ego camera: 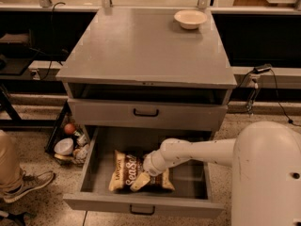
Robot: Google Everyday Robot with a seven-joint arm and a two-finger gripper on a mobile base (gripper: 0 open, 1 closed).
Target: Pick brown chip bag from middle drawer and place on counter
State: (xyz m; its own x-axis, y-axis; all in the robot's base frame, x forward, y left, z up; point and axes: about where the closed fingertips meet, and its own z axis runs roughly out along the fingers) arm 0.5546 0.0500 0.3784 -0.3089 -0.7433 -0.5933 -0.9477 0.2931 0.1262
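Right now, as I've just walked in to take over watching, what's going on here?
The robot's arm reaches down into the open middle drawer. Its gripper sits on the right half of the brown chip bag, which lies flat on the drawer floor, not yet lifted. The counter above, where the bag is meant to go, has a cream bowl near its far right corner.
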